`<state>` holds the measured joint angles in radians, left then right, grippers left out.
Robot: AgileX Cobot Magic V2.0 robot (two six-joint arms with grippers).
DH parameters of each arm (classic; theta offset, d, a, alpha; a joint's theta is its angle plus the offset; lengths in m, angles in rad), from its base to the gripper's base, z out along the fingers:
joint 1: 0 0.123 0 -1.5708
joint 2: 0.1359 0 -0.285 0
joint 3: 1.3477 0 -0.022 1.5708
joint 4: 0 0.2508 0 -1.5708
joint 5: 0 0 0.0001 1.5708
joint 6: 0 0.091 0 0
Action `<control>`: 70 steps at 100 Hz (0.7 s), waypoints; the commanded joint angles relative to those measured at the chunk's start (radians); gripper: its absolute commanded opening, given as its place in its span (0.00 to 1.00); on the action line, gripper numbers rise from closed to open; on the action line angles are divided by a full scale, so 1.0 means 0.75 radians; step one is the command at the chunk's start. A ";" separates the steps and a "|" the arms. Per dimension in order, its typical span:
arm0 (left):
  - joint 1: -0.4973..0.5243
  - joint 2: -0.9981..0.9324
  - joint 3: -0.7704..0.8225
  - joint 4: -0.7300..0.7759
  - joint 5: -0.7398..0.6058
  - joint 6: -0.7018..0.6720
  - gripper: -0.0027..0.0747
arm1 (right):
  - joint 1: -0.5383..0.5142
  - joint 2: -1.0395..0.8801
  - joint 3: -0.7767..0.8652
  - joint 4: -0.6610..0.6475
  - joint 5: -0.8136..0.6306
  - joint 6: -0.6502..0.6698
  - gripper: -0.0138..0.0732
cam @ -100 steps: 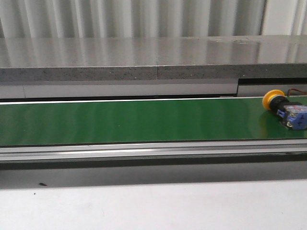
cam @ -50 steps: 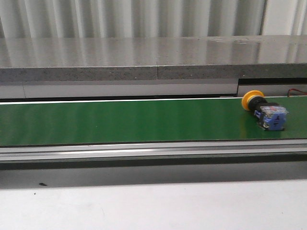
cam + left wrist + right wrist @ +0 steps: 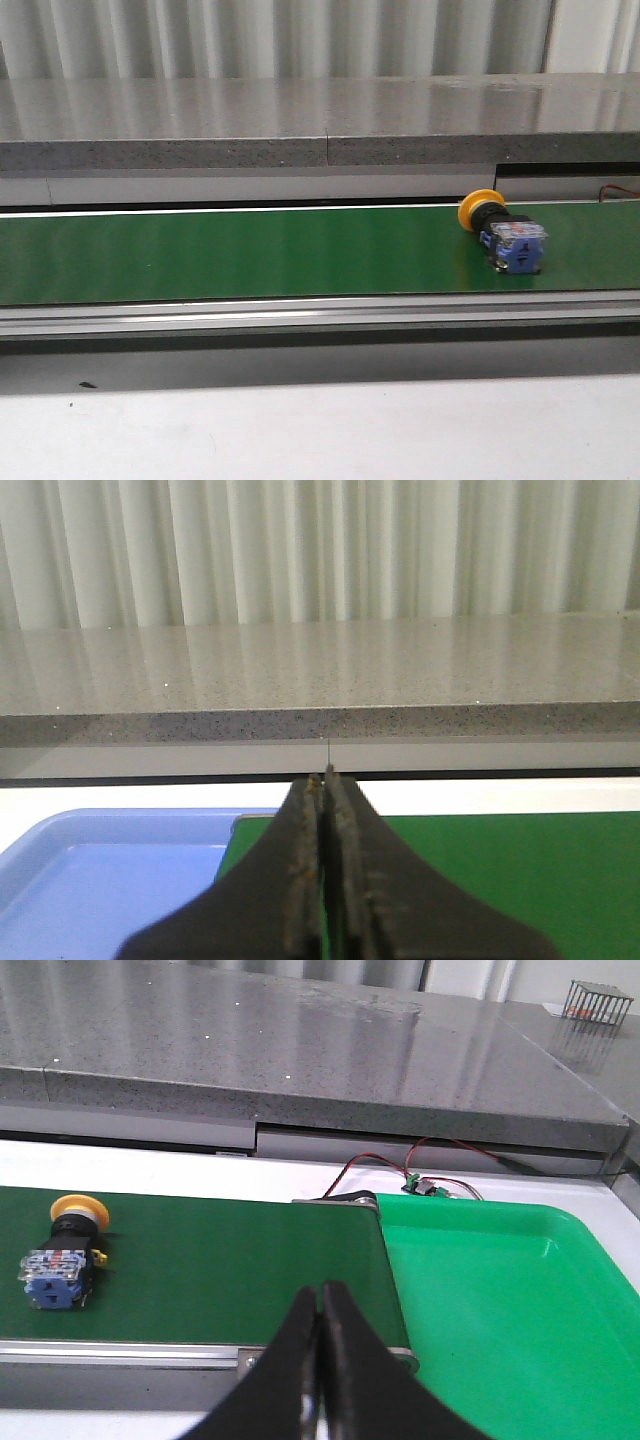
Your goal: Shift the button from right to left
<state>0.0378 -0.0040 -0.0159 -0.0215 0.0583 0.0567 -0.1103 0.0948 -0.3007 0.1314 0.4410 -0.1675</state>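
Lighting: bright, even, diffuse, from overhead. Glare: pale vertical streaks mirrored on the grey stone counter [image 3: 320, 110] in all 3 views; soft sheen bands on the green conveyor belt [image 3: 250, 250]. Shadows: faint, short one under the button [image 3: 503, 234], toward 3 o'clock of it in the right wrist view. Focus: front view slightly soft and grainy; left gripper [image 3: 325, 780] and right gripper [image 3: 320, 1295] fingers blurred, dark, near-silhouette. Edge distortion: slight.
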 commanded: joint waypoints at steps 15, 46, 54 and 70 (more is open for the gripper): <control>-0.009 0.137 -0.245 -0.007 0.130 -0.012 0.01 | -0.002 0.015 -0.036 0.007 -0.116 -0.013 0.08; -0.009 0.576 -0.591 -0.009 0.477 -0.009 0.01 | -0.002 0.015 -0.036 0.007 -0.116 -0.013 0.08; -0.009 0.675 -0.651 -0.009 0.547 -0.009 0.01 | -0.002 0.015 -0.036 0.007 -0.116 -0.013 0.08; -0.009 0.841 -0.746 -0.010 0.614 -0.009 0.20 | -0.002 0.015 -0.036 0.007 -0.116 -0.013 0.08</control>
<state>0.0378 0.5675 -0.5101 -0.0215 0.5545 0.0567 -0.1103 0.0948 -0.3007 0.1314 0.4410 -0.1675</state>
